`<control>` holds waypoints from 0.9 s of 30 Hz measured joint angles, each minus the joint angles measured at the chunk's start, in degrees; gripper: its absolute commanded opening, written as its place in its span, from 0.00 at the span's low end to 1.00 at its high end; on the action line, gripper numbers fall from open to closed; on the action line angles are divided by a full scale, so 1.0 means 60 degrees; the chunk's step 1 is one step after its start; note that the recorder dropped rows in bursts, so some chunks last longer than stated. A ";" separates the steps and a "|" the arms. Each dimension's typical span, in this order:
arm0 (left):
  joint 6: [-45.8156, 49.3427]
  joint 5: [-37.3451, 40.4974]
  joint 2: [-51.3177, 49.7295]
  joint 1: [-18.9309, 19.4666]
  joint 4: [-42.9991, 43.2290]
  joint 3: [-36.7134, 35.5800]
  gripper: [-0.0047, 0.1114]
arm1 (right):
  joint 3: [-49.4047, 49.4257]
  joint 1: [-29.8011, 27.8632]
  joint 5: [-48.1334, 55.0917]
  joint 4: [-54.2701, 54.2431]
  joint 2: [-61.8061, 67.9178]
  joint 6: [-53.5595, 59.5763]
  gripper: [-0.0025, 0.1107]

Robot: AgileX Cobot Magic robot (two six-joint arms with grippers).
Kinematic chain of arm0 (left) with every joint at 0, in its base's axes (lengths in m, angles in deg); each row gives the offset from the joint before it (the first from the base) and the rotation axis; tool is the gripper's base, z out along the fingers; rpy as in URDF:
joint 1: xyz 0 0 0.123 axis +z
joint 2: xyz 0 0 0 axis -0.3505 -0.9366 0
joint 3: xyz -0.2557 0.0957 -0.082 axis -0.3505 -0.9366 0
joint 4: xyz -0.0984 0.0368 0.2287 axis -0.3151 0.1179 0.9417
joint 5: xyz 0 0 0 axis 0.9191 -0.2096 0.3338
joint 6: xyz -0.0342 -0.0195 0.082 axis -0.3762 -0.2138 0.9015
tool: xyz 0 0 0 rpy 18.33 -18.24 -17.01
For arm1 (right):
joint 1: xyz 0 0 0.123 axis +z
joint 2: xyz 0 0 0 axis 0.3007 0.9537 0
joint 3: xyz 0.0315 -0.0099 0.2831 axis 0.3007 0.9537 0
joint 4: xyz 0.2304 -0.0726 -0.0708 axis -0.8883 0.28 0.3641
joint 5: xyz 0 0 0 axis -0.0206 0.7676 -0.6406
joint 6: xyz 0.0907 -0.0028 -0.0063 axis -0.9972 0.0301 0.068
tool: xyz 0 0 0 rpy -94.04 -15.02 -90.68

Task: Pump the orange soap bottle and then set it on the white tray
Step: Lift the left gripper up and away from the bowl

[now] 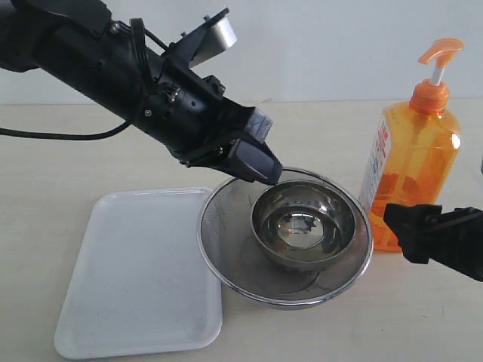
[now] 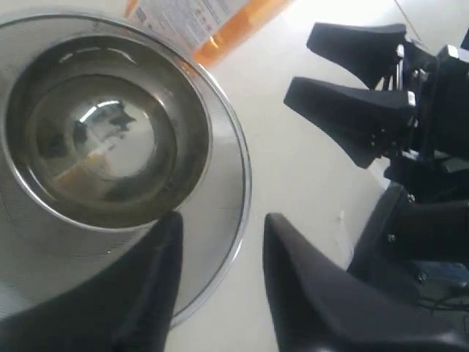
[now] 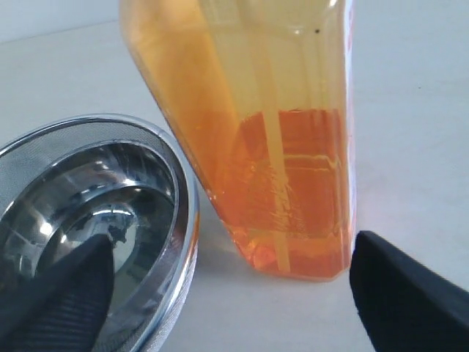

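The orange soap bottle [image 1: 419,162] stands upright at the right of the table, pump head up and its label facing the strainer. In the right wrist view the orange soap bottle [image 3: 286,169] is just beyond my open right gripper [image 3: 234,293], and nothing is between the fingers. In the exterior view my right gripper [image 1: 396,219] is low in front of the bottle's base. My left gripper [image 1: 268,173] hangs open and empty over the strainer's far rim. The white tray [image 1: 139,275] lies flat and empty at the front left.
A round steel mesh strainer [image 1: 219,260] holding a steel bowl [image 1: 302,222] sits between tray and bottle, its rim close to the bottle's base. The left wrist view shows that strainer rim [image 2: 238,169] under my fingers and the right arm beyond it.
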 measured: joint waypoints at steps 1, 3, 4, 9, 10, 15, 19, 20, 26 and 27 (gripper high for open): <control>0.0000 0.0103 0.0000 0.0000 0.0000 0.0000 0.34 | 0.0000 0.0000 0.0000 0.0000 0.0000 0.0055 0.71; 0.0020 0.0197 0.0065 0.0000 0.0000 0.0000 0.34 | 0.0000 0.0000 0.0000 0.0000 0.0000 0.0140 0.71; 0.0090 0.0197 0.0125 0.0000 0.0000 0.0000 0.34 | 0.0000 0.0000 0.0017 0.0000 0.0000 0.0187 0.71; 0.0716 0.0078 0.0544 0.0000 0.0000 -0.0017 0.34 | 0.0000 0.0000 0.0017 0.0000 0.0000 0.0581 0.71; 0.0844 0.0005 0.0629 0.0000 0.0000 -0.0017 0.34 | 0.0000 0.0000 0.0017 0.0000 0.0000 0.0619 0.71; 0.1196 -0.0220 0.0784 0.0000 -0.0035 -0.0017 0.34 | 0.0000 0.0000 0.0035 0.0000 0.0000 0.0894 0.71; 0.1261 -0.0258 0.0784 0.0000 -0.0035 -0.0017 0.34 | 0.0000 0.0000 -0.0037 0.0000 0.0000 0.1200 0.71; 0.1319 -0.0258 0.0784 0.0000 -0.0035 -0.0017 0.34 | 0.0000 0.0000 -0.0105 -0.0020 0.0000 0.1311 0.71; 0.1498 -0.0280 0.0784 0.0000 -0.0035 -0.0017 0.34 | 0.0000 0.0000 -0.0522 -0.0688 0.0000 0.2033 0.71; 0.1498 -0.0300 0.0784 0.0000 -0.0035 -0.0017 0.34 | 0.0000 0.0000 -0.0570 -0.0837 0.0000 0.2133 0.71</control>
